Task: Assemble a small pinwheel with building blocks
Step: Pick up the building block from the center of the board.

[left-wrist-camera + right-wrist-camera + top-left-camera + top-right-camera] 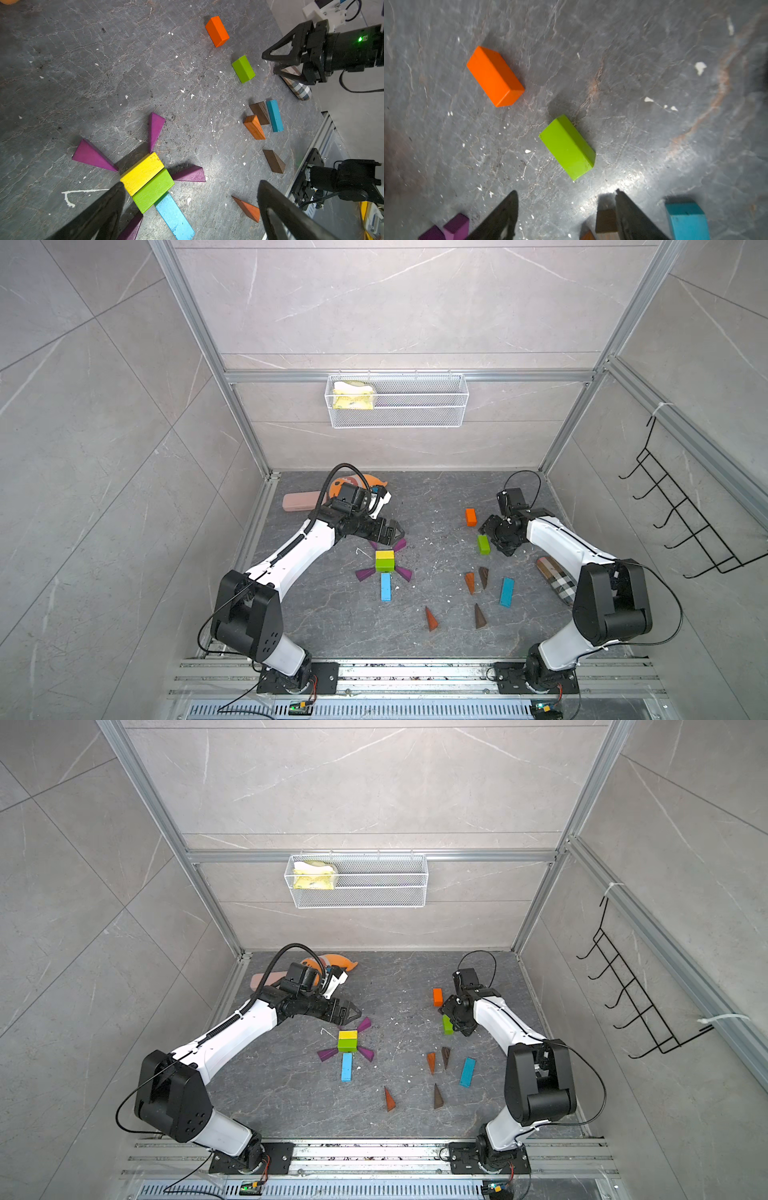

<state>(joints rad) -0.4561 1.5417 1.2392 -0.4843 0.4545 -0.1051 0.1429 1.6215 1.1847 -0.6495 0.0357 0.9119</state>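
One short green wooden brick lies loose just left of open, empty right hand, long side near-to-far. Left hand, open too, sits farther off.

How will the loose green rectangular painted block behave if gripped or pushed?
The loose green rectangular painted block looks rigid and probably won't deform. Lying on a long flat face, it should slide, not roll or tip. Its smooth paint may slip slightly.

Touching pair — yellow brick, green brick — with purple wedges radiating around.
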